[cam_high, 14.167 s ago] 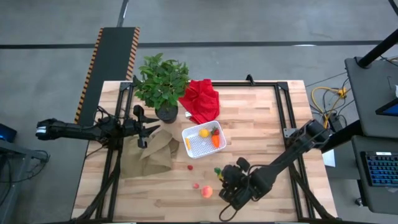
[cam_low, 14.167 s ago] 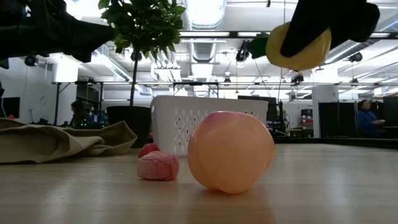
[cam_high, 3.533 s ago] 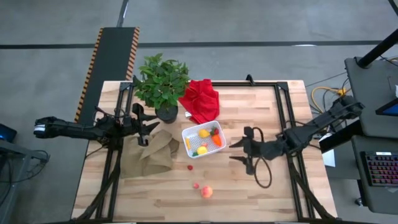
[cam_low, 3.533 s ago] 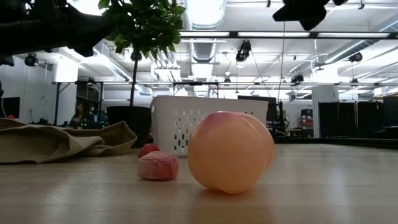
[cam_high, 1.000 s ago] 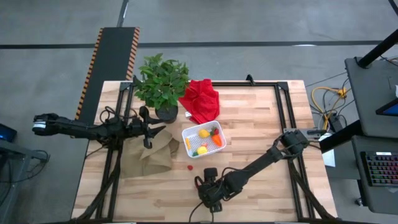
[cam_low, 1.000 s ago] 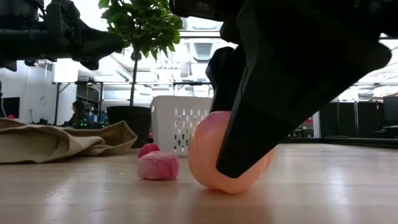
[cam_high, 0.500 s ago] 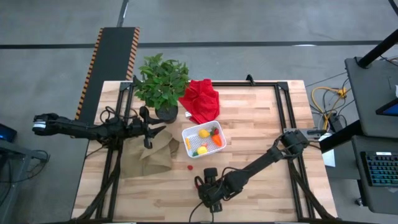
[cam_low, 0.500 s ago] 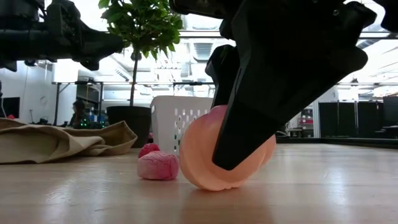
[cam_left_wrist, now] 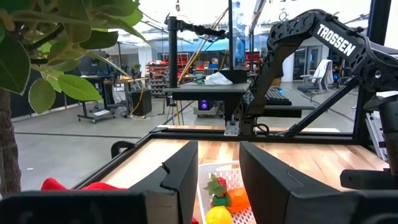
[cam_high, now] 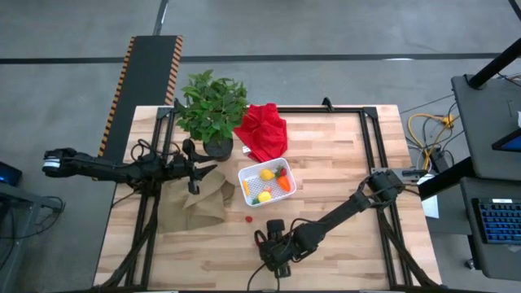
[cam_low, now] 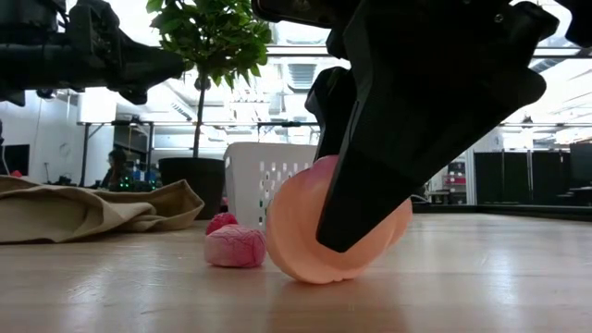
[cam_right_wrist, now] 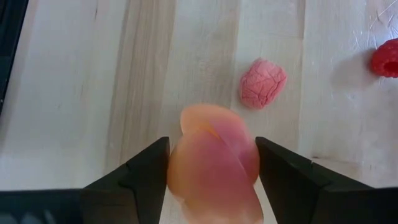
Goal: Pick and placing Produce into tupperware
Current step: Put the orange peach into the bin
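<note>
So my right gripper [cam_right_wrist: 211, 174] is down at the near edge of the table [cam_high: 342, 155], well away from the tupperware [cam_high: 266, 185], and it's got its fingers [cam_right_wrist: 134, 177] pressed on either side of the peach [cam_right_wrist: 213, 165]. In the low view the peach [cam_low: 324, 236] looks squashed out of round with its bottom touching the wood, so I'd call that a firm pinch, jaws closed down to about the peach's width.

Just beside the peach sits a pale pink berry [cam_right_wrist: 263, 83], not touching it. A darker red berry [cam_right_wrist: 385, 57] is farther off, between the pink one and the tupperware; from above that red berry [cam_high: 249, 217] is just off the tupperware's near corner. From the low camera the pink berry [cam_low: 235, 247] is in front and the red one [cam_low: 220, 222] peeks out behind it.

The tupperware itself is near the middle of the table and already has stuff in it: lemon [cam_high: 267, 173], carrot [cam_high: 283, 184], another yellow piece [cam_high: 264, 196] and some smaller bits I can't make out.

Left gripper [cam_left_wrist: 219, 171] is parked on the far-left side of the tupperware, over the brown cloth, next to the potted plant [cam_high: 210, 110]. Its fingers [cam_left_wrist: 180, 177] are apart and holding nothing. Through the gap I can see the tupperware's contents. The red cloth [cam_high: 262, 132] lies just behind the tupperware.
</note>
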Available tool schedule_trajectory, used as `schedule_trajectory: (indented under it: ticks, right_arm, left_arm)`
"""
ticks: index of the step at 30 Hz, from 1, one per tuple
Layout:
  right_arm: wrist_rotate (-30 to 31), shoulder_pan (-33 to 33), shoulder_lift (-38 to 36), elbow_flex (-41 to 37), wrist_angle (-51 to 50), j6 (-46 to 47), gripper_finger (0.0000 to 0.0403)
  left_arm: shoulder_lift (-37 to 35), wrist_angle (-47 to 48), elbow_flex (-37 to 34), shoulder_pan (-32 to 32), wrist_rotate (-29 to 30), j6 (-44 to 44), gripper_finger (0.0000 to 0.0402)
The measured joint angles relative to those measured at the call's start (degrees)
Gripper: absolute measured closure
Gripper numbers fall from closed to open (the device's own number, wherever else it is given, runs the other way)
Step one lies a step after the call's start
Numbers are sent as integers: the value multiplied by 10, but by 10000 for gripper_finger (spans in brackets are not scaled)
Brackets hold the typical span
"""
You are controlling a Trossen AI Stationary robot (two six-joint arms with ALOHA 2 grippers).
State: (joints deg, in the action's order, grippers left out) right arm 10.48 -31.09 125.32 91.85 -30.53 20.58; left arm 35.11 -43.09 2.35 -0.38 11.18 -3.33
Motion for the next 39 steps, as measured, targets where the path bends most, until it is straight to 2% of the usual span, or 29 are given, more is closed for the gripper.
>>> schedule_trajectory:
  ticks: [22, 39]
  right_arm:
    - [-2, 0, -4, 0, -4, 4, 186]
    - [2, 15, -38, -1, -12, -9, 186]
  left_arm:
    - [0, 0, 0, 0, 0, 0, 297]
    - [0, 0, 0, 0, 0, 0, 297]
